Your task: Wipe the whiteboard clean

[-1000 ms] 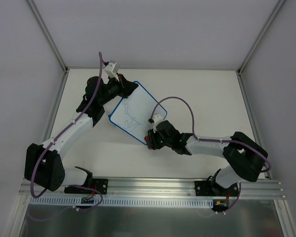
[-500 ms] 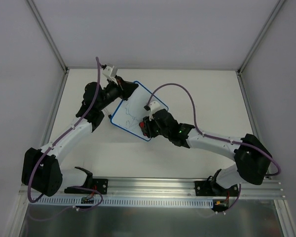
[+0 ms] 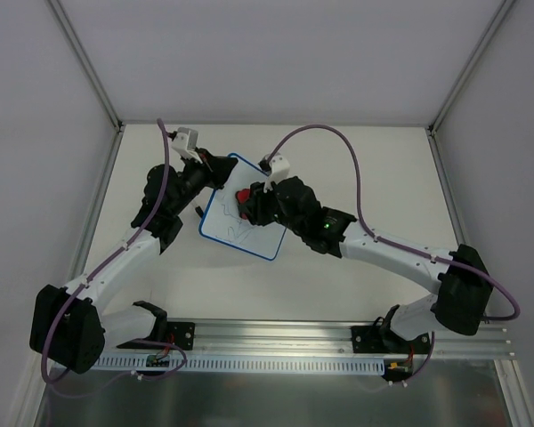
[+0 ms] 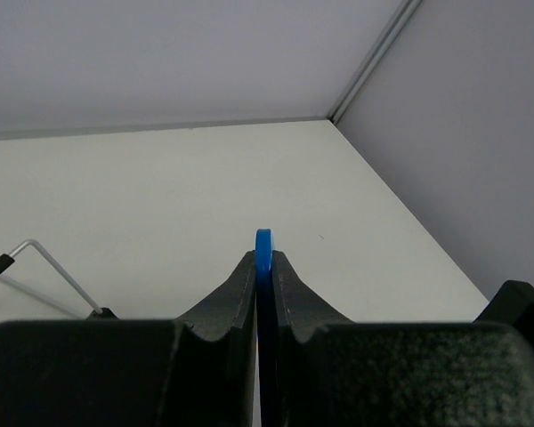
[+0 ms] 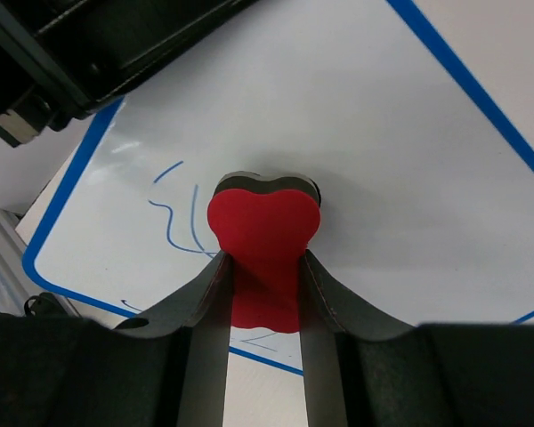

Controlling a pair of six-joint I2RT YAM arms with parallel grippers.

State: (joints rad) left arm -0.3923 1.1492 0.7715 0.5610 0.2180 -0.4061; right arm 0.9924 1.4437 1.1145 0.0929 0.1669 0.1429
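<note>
The whiteboard (image 3: 245,233) with its blue rim is held up off the table in the top view, blue scribbles on its near half. My left gripper (image 3: 215,169) is shut on the board's far-left edge; the left wrist view shows the blue rim (image 4: 263,253) pinched between the jaws. My right gripper (image 3: 247,203) is shut on the red bone-shaped eraser (image 3: 244,197) and presses it on the board's upper part. In the right wrist view the eraser (image 5: 263,240) sits on the whiteboard (image 5: 365,169) just right of the blue marks (image 5: 180,222).
The white table (image 3: 356,160) is bounded by grey walls with metal corner posts (image 3: 89,67). A metal rail (image 3: 276,338) runs along the near edge by the arm bases. A thin wire clip foot (image 4: 44,267) of the board shows in the left wrist view.
My right gripper has carried the eraser from the board's near right edge up across the board toward its far side. The left gripper and the board have shifted a little left.
</note>
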